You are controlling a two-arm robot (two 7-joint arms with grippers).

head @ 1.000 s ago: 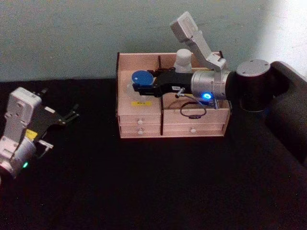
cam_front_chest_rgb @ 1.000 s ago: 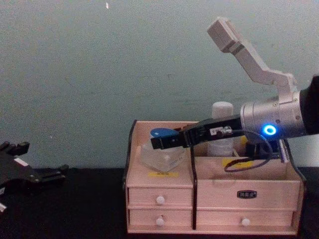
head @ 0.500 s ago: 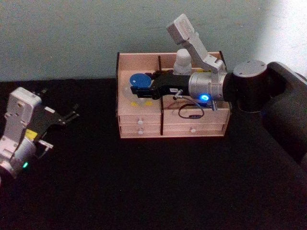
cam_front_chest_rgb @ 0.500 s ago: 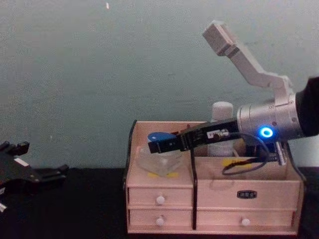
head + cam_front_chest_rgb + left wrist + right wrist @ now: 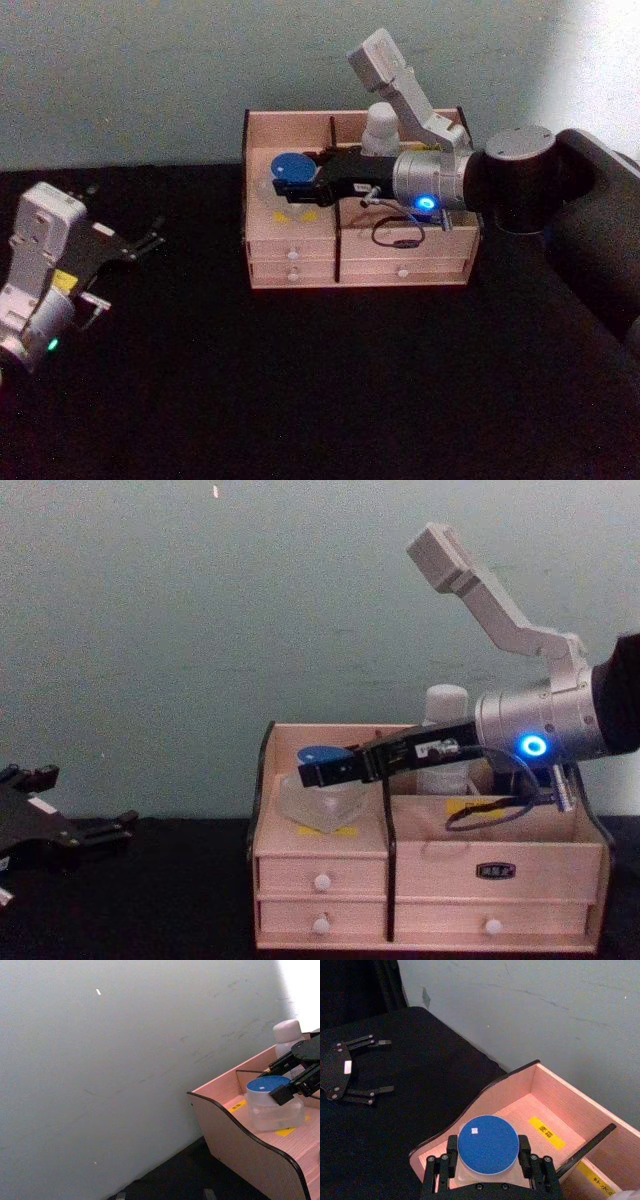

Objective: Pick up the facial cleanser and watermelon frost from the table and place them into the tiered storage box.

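Observation:
The tiered storage box (image 5: 300, 262) stands at the back of the black table. My right gripper (image 5: 289, 190) reaches over its left top compartment and is shut on the watermelon frost (image 5: 487, 1144), a clear jar with a blue lid. The jar (image 5: 275, 1115) rests on the compartment floor, over a yellow label. One finger (image 5: 524, 1149) sits on each side of it. The facial cleanser (image 5: 381, 128), a white bottle, stands upright in the box's rear right compartment. My left gripper (image 5: 150, 240) is parked open at the table's left, clear of the box.
A pale wall rises right behind the box (image 5: 430, 855). A thin cable loop (image 5: 400, 235) hangs from my right wrist over the right front compartment. Bare black tabletop (image 5: 300, 400) stretches in front of the box and between it and the left arm.
My right gripper has barely moved and still holds the jar in the left compartment. The left arm has not moved.

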